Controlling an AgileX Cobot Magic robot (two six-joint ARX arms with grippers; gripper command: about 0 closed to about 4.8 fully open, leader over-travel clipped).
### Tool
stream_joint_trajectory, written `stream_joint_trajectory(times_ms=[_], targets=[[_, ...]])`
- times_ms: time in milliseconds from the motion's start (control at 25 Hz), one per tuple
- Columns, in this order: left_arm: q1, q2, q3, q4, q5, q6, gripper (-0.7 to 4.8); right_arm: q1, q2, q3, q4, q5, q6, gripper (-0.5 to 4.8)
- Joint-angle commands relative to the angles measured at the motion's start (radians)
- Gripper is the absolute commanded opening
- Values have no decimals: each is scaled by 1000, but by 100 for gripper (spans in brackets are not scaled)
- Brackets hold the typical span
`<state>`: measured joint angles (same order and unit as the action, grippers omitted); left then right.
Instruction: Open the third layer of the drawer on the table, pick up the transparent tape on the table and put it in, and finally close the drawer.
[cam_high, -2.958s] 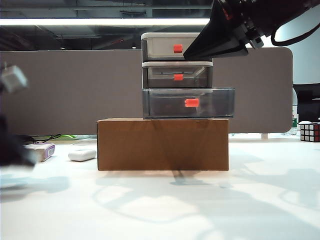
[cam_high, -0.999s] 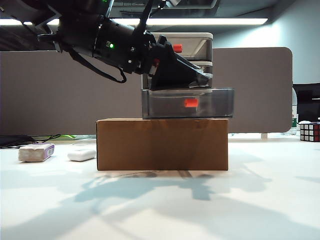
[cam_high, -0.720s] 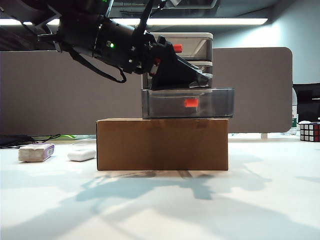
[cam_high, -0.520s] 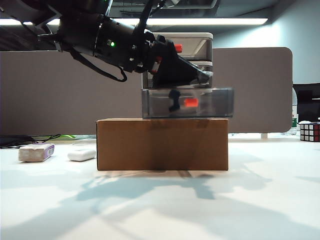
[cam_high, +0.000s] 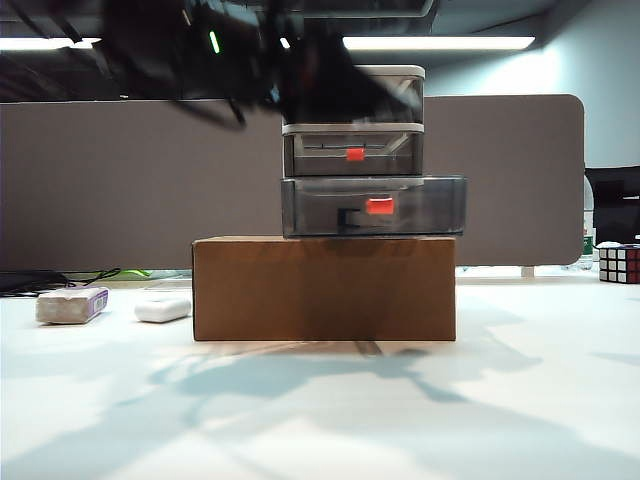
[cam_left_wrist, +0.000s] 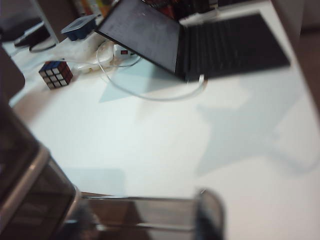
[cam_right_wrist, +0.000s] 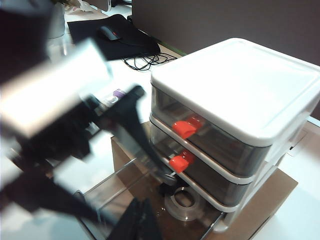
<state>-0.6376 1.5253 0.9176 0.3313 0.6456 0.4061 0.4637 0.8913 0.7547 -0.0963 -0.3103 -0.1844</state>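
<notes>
Office, grey partition screen (cam_high: 120, 180), open laptop (cam_left_wrist: 190, 45), mouse (cam_right_wrist: 109, 33), strip ceiling lights (cam_high: 440, 43)

Small three-tier plastic drawer cabinet (cam_high: 353, 150): matt light-grey frame w/ glossy smoky translucent fronts, red plastic handles. Clear glossy tape roll (cam_right_wrist: 183, 202) lies in the pulled-out lowest layer (cam_high: 373, 206). Brown cardboard box (cam_high: 324, 288) matt, papery. White table (cam_high: 320, 410) smooth, slight sheen.

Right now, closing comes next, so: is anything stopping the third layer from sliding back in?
Nothing visible. The transparent tape lies flat inside the third layer; the left gripper is a blur above it, and the right gripper hangs over its front.
</notes>
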Motion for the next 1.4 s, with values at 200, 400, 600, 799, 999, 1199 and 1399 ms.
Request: stream_joint_trajectory(times_ms=[200, 400, 600, 799, 999, 1199, 1399], targets=[[-8, -123, 2, -465, 12, -189, -6, 0, 14, 4, 109, 22, -4, -1], [-48, -106, -18, -592, -24, -154, -6, 0, 109, 28, 320, 103, -4, -1], [-66, -105, -26, -543, -151, -152, -6, 0, 351, 228, 335, 106, -4, -1], [-64, -104, -26, -505, -180, -152, -6, 0, 583, 496, 170, 106, -4, -1], [-64, -98, -26, -481, -231, -152, -6, 0, 671, 608, 24, 110, -3, -1], [-64, -84, -26, -419, -315, -153, -6, 0, 683, 610, -64, 137, -3, -1], [-64, -68, -26, -347, -382, -156, -6, -1, 683, 608, -116, 195, -5, -1]])
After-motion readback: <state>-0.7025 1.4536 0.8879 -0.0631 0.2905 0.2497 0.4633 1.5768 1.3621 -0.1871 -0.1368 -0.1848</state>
